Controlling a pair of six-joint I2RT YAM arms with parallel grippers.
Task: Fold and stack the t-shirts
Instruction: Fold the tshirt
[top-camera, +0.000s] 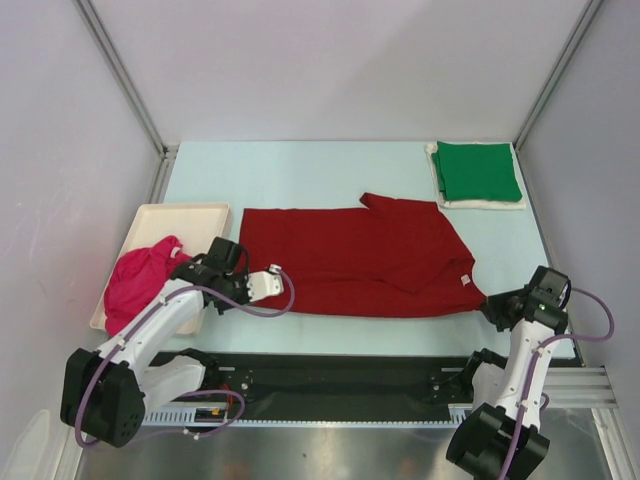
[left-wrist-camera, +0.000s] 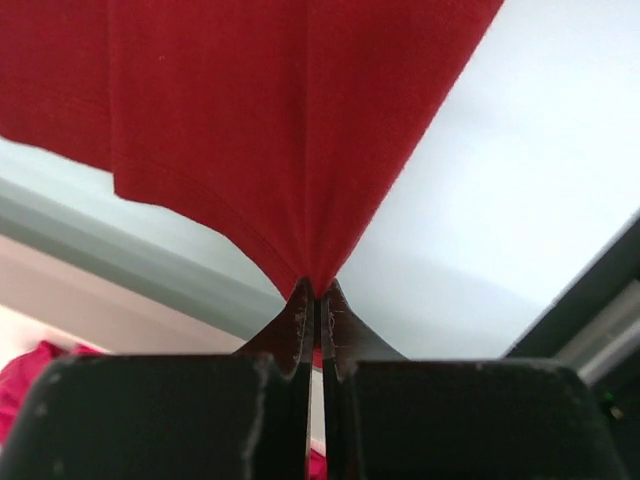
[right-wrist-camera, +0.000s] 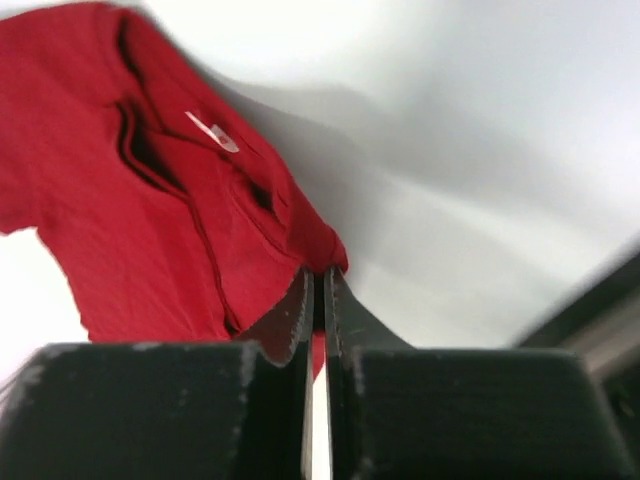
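Jaws of left gripper (left-wrist-camera: 318, 292) and right gripper (right-wrist-camera: 320, 276) clamp the dark red t-shirt (top-camera: 360, 262), lying lengthwise left-to-right, collar (right-wrist-camera: 150, 150) rightward.

Legible text: none could be read in any view.
Neck tag: a small white sewn tag (right-wrist-camera: 212, 132) lay at the collar of the dark red cloth short-sleeved t-shirt (right-wrist-camera: 130, 210); any print on it was too blurred to read.
Top view: the tag showed only as a white speck.

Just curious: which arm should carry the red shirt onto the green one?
Probably the right: the green shirt lies far right, on its side, and the right claw pinches a corner of the red shirt.
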